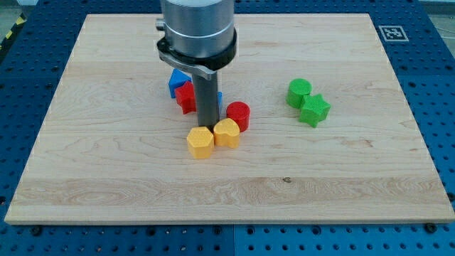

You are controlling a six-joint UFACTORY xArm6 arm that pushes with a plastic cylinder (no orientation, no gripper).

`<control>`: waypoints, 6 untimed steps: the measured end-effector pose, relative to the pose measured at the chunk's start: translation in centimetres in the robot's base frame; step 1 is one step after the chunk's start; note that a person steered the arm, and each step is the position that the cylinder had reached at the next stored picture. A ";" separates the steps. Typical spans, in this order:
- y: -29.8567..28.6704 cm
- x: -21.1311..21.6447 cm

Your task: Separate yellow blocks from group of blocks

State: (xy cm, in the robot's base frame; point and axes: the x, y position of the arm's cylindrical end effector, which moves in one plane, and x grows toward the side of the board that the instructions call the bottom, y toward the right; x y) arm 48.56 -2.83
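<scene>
Two yellow blocks sit side by side near the board's middle: a yellow hexagonal block (200, 141) on the left and a yellow heart-like block (227, 132) touching its right side. My tip (207, 125) is just above them, right behind the seam between the two. A red cylinder (239, 115) touches the right yellow block from above right. A red star block (186, 97) and a blue block (177, 81) lie to the upper left of the rod. A second blue block is mostly hidden behind the rod.
A green cylinder (299, 92) and a green star block (315, 109) touch each other at the view's right. The wooden board (106, 171) lies on a blue perforated table. A fiducial marker (392, 33) is at the board's top right corner.
</scene>
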 end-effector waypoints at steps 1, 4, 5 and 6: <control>1.1 1.8; 5.1 -1.3; 7.0 -1.3; 9.2 -1.6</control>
